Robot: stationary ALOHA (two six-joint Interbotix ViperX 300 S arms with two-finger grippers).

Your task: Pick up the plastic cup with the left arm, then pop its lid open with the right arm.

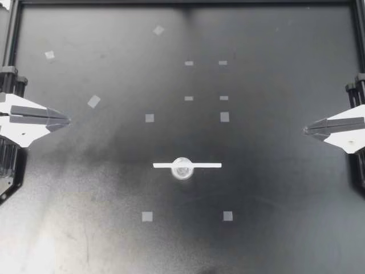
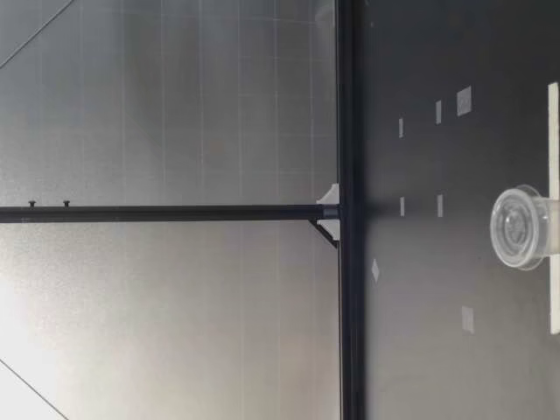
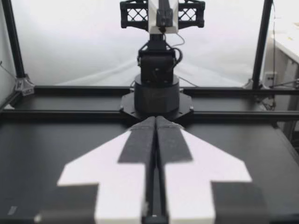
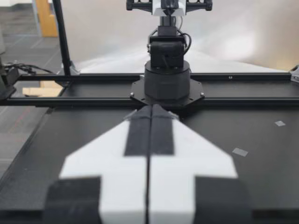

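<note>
Wide shot from above: left gripper parked at mid-left of the frame, fingers pressed together on nothing, tip aimed inward. Mirror image at mid-right: right gripper, likewise closed and empty. Both well apart from everything else, set at the edges probably to leave the middle free. Just below centre of the frame, a small clear cup, seemingly upright, resting on roughly the middle of a flat white strip, with more strip showing on the right than the left. Scattered over the dark table, little tape squares, likely placement marks boxing in that spot. Same tight-together fingers seen from both wrist cameras.
</note>
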